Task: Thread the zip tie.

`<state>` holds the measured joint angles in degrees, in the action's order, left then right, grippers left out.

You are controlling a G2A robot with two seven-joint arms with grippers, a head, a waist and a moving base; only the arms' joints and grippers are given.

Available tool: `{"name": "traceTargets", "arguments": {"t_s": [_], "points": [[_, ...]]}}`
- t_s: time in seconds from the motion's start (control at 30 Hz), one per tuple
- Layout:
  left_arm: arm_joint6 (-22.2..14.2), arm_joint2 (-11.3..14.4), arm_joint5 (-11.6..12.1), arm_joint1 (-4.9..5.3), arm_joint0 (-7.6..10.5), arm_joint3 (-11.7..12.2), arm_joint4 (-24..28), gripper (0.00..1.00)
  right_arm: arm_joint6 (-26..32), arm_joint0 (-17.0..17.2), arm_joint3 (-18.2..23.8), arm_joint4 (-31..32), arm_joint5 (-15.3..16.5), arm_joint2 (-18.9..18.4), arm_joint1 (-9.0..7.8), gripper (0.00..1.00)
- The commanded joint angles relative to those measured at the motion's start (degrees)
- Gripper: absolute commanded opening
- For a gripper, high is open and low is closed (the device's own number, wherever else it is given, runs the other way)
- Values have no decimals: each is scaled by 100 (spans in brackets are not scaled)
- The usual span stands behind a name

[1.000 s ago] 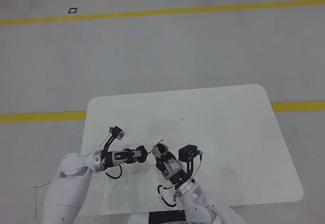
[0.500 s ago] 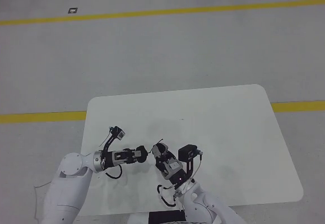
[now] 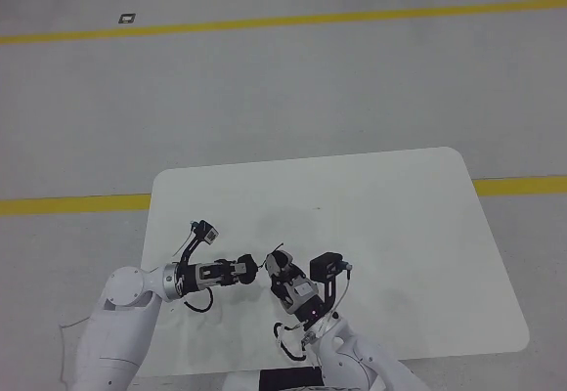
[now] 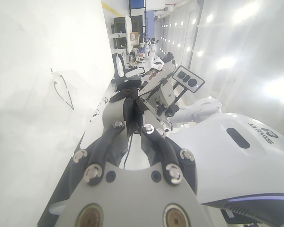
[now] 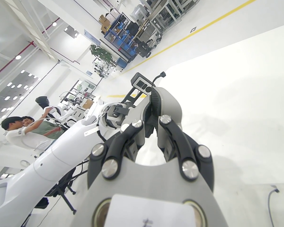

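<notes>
We are working over the table (image 3: 391, 195), a little left of its middle, with the left claw (image 3: 248, 265) and the right claw (image 3: 279, 260) meeting almost tip to tip. The zip tie (image 3: 276, 250) is showing as a thin dark strand rising just beyond the two sets of tips. The right claw is pinched shut, and in its wrist view the strand (image 5: 159, 76) seems to be coming out from behind its fingertips, so we are judging that it is holding the tie. The left claw is also pinched shut, pads pressed together, but we are not able to tell what, if anything, is between them. To thread well, we are advising that one claw be holding the head dead steady while the other is bringing the tail in along the slot's own axis, in small corrections and off the table, so that the strap is not buckling or twisting. Much is escaping us: the head's slot is too small to make out, and the fingers are hiding the grip points. In the left wrist view a thin dark V (image 4: 61, 90) is lying against the table near the tips, and we cannot say whether it is tie, shadow or both.
</notes>
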<state>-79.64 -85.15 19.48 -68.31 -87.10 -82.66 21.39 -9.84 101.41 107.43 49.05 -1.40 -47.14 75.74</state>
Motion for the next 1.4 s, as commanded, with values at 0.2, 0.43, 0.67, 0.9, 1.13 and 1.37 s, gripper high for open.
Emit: {"name": "traceTargets", "arguments": {"t_s": [0.2, 0.43, 0.67, 0.9, 1.13, 1.37], "points": [[0, 0, 0, 0, 0, 0, 0, 0, -19, 11, -3, -9, -2, -9, 1, 0], [0, 0, 0, 0, 0, 0, 0, 0, -74, 80, 127, 33, 80, -60, -28, 0], [0, 0, 0, 0, 0, 0, 0, 0, -85, 187, 301, 31, 185, -139, -75, 0], [0, 0, 0, 0, 0, 0, 0, 0, -77, 147, 250, -39, 184, -110, -69, 0], [0, 0, 0, 0, 0, 0, 0, 0, -119, 49, 133, -84, 126, -55, -43, 0], [0, 0, 0, 0, 0, 0, 0, 0, -118, 30, 105, -74, 110, -50, -39, 0]]}}
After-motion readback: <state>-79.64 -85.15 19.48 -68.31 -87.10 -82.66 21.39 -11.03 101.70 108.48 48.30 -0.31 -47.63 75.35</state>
